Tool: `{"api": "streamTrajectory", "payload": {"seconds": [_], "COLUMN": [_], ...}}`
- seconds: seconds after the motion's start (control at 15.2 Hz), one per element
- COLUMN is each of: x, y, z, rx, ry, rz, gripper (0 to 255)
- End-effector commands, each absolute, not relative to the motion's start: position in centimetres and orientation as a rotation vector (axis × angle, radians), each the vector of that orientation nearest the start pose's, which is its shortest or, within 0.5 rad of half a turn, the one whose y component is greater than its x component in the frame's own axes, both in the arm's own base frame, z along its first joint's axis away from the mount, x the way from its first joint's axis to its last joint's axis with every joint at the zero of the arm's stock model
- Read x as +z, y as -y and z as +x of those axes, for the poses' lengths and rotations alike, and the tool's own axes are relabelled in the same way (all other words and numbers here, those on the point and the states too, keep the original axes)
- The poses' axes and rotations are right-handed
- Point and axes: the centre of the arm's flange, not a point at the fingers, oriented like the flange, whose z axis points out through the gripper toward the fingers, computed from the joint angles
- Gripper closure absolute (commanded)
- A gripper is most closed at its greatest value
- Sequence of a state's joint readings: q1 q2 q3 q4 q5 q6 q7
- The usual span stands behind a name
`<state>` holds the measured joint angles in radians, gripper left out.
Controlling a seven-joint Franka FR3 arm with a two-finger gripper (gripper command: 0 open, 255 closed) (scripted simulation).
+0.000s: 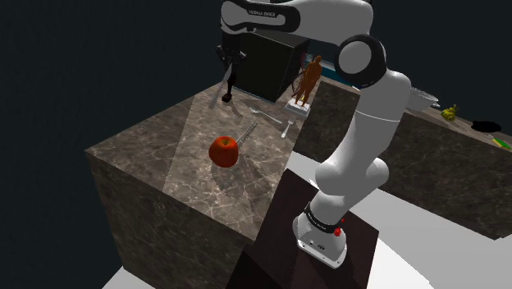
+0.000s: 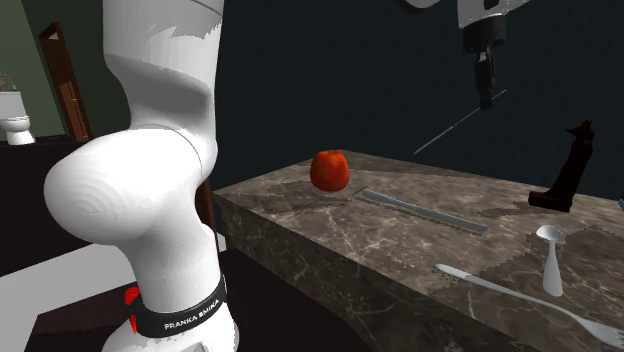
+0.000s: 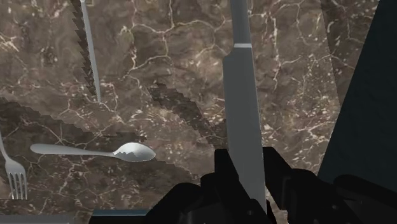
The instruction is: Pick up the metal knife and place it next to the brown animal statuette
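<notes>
Grey knife (image 3: 245, 108) clasped in black gripper (image 3: 250, 159), above marble counter (image 1: 156, 156), red apple (image 1: 223, 150) on it

The white arm (image 1: 369, 123) is arching up and reaching out over the marble counter (image 1: 156, 164), its black gripper (image 1: 231, 82) hanging well above it, pointing down, fingers (image 3: 280, 170) clamping the grey knife (image 3: 245, 114) between them.

A dark marbled counter (image 1: 139, 168) spans the shoulder view's centre, crossed by a paler band of light (image 1: 197, 139), with grey floor (image 1: 459, 263) at 4 o'clock. In the second exterior view, a brown door (image 2: 62, 85) stands at 10 o'clock, beside what may be a white toilet (image 2: 17, 128).
</notes>
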<state>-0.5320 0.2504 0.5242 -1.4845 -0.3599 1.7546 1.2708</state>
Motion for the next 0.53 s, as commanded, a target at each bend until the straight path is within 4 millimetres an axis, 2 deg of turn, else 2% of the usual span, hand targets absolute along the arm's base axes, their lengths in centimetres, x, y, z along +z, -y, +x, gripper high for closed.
{"api": "streamTrajectory", "payload": {"seconds": [0.0,0.46], "x": [54.2,50.5], "y": [7.4,7.4], "z": [63.3,63.3], "rx": [-0.297,-0.297], "ry": [-1.906,-1.906], "rz": [-2.673,-2.673], "gripper": [255,255]}}
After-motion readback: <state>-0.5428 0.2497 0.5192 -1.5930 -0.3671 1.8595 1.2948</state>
